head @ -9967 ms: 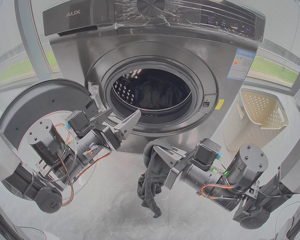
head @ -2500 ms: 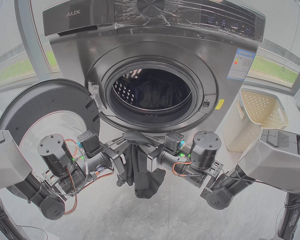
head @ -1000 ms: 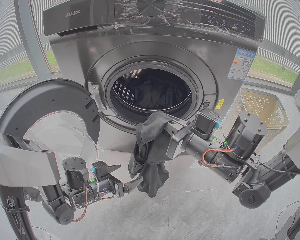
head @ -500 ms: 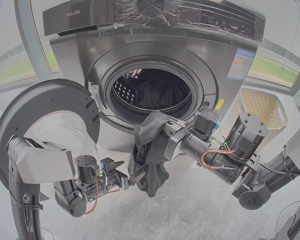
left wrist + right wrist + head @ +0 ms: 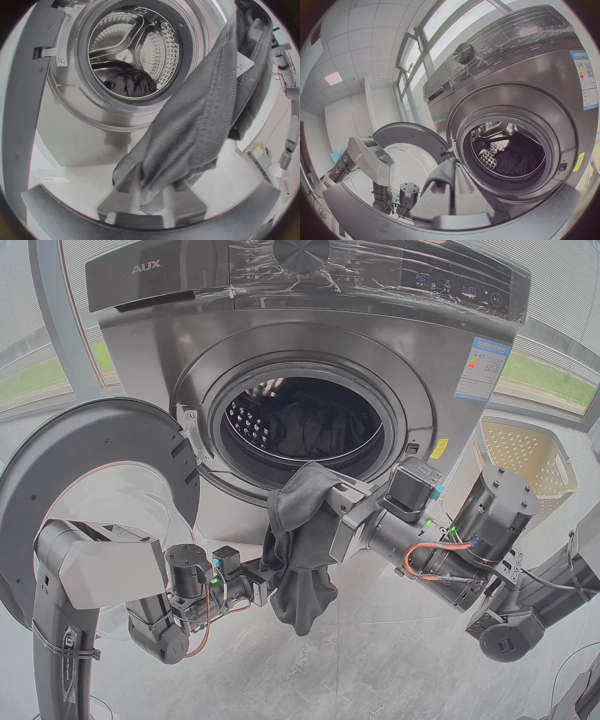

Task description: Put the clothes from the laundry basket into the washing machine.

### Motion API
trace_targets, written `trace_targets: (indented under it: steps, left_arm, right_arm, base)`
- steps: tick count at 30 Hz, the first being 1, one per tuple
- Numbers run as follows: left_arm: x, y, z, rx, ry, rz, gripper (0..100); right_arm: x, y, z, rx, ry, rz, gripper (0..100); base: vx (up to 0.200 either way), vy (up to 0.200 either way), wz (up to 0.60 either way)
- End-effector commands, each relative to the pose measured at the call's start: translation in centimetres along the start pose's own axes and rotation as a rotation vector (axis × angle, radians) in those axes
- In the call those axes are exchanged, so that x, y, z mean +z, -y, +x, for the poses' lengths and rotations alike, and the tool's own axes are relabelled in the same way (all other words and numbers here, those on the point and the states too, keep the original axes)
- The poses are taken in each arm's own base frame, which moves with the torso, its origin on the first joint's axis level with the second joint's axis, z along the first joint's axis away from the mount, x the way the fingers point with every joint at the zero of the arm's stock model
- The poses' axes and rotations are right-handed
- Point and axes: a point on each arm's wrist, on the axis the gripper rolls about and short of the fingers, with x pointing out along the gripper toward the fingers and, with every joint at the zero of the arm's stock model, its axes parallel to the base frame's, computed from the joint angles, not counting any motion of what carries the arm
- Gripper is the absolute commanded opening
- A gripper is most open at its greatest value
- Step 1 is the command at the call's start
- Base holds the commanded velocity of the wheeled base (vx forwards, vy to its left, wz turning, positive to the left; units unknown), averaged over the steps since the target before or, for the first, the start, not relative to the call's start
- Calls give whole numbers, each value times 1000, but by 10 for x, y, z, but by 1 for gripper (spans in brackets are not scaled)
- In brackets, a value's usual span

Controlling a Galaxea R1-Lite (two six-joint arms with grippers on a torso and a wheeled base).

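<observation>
You see 1 silver metal front-loading washing machine (image 5: 156, 359) | 1 cream perforated plastic laundry basket (image 5: 519, 484), right | 2 dark fabric garments (image 5: 300, 521) (image 5: 312, 427), centre

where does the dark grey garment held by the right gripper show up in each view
Head view: the dark grey garment hangs at picture centre from the right gripper, just below the door opening.
Left wrist view: the garment crosses the picture from its upper right corner to its lower middle.
Right wrist view: the garment is bunched at the picture's bottom centre.
Shared landmark: the washing machine drum, with dark clothes inside, lies behind it in all three.
</observation>
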Motion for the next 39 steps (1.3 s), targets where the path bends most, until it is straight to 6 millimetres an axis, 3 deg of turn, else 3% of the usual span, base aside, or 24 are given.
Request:
trace_targets:
  steps: [1,6,9,13,19,20,22,24,25,34,39]
  left_arm:
    - [3,0,5,-4,21,5,0]
    - [9,-1,5,-4,42,8,0]
    - [22,0,-1,-2,69,14,0]
    - [47,6,-24,-1,106,23,0]
    - [105,15,-82,15,243,40,0]
    - [105,15,-82,15,243,40,0]
    - [125,21,-106,12,309,22,0]
    - [128,22,-109,11,316,16,0]
    - [138,27,-123,2,355,-2,0]
    - [173,34,-144,20,505,25,0]
    - [173,33,-143,38,508,24,0]
  right_arm:
    - [0,-1,-1,0,-2,1,0]
    - [0,1,-3,-4,-2,2,0]
    - [-1,5,-6,-18,-16,0,0]
    - [-6,17,-13,-73,-44,-5,0]
    - [-13,31,-27,-126,-66,25,0]
    - [-13,31,-27,-126,-66,25,0]
    - [-19,31,-39,-128,-90,33,0]
    - [-20,31,-41,-129,-93,38,0]
    - [-24,36,-50,-150,-118,48,0]
    - [-36,76,-65,-286,-172,35,0]
    - [-38,84,-64,-323,-170,40,0]
  base:
    - [0,0,0]
    - [0,0,0]
    - [0,0,0]
    - [0,0,0]
    - [0,0,0]
    - [0,0,0]
    - [0,0,0]
    - [0,0,0]
    - [0,0,0]
    - [0,0,0]
    - [0,0,0]
